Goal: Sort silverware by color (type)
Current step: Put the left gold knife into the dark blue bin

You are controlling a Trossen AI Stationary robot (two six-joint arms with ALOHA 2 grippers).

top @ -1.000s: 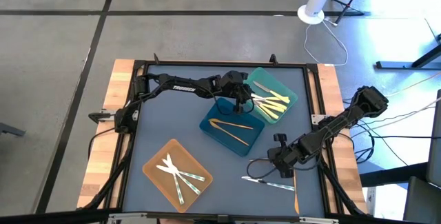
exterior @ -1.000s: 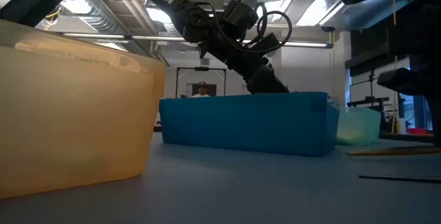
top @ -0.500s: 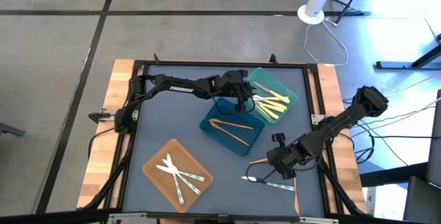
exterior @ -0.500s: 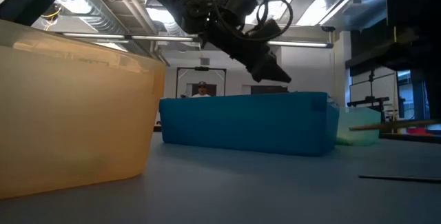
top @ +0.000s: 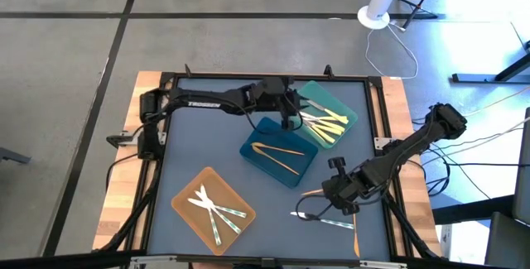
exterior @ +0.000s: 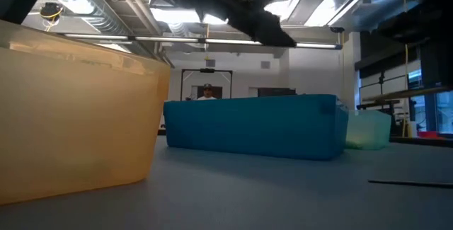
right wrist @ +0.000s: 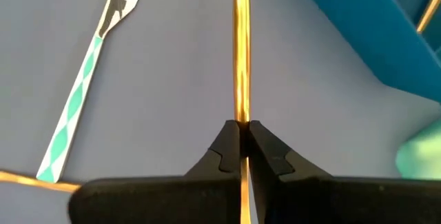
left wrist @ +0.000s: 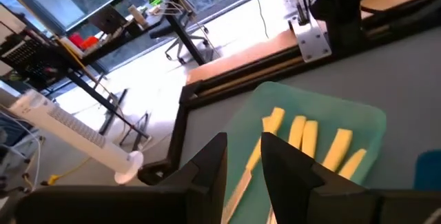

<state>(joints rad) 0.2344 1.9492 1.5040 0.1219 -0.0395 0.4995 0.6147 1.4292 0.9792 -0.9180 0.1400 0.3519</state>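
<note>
Mostly sorted: yellow pieces [top: 327, 125] in teal tray [top: 352, 113], two orange [top: 277, 151] in blue tray [top: 252, 149], white [top: 211, 205] in orange tray [top: 186, 188]; right gripper [right wrist: 242, 136] pinches an orange piece [right wrist: 241, 52] near the table's front-right corner, patterned knife [top: 325, 219] left there; left gripper [left wrist: 242, 156], fingers slightly apart, over teal tray.

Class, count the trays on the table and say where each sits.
3: orange tray at the near left, blue tray in the middle, teal tray at the far right, touching the blue one.
</note>
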